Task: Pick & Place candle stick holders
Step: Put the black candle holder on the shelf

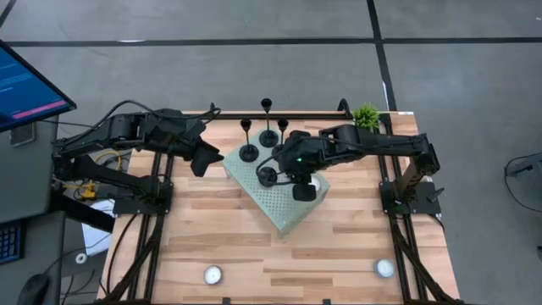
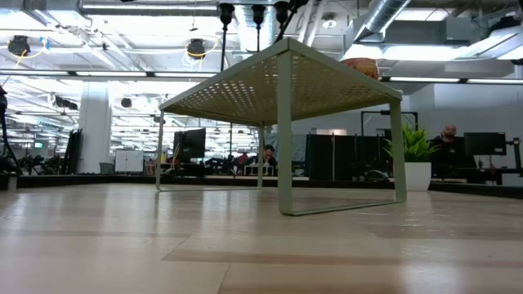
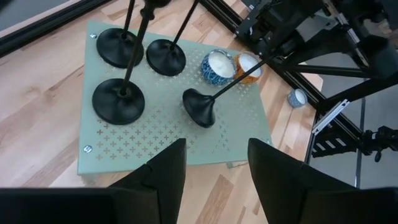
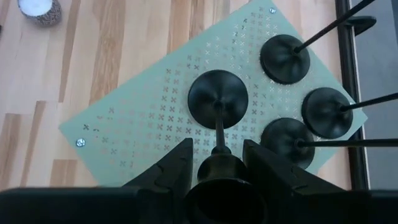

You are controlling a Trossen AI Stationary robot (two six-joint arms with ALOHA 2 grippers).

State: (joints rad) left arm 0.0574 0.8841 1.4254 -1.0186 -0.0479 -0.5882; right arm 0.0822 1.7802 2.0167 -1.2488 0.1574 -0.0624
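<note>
Your right gripper [image 4: 216, 163] is clamped on a candle stick holder [image 4: 217, 98] (tilted, over the green stand [image 4: 137, 130]); left gripper [image 3: 214, 163] waits with fingers apart.

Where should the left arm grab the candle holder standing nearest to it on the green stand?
Pinch its thin upright stem above the disc base, which looks too wide and flat. Come in level from the open left gripper's side; two other holders and the right gripper's tilted holder crowd the rest.

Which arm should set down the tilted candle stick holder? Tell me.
Right. The right gripper already has its fingers around the tilted candle stick holder above the perforated stand; the left gripper hangs open beside it.
</note>
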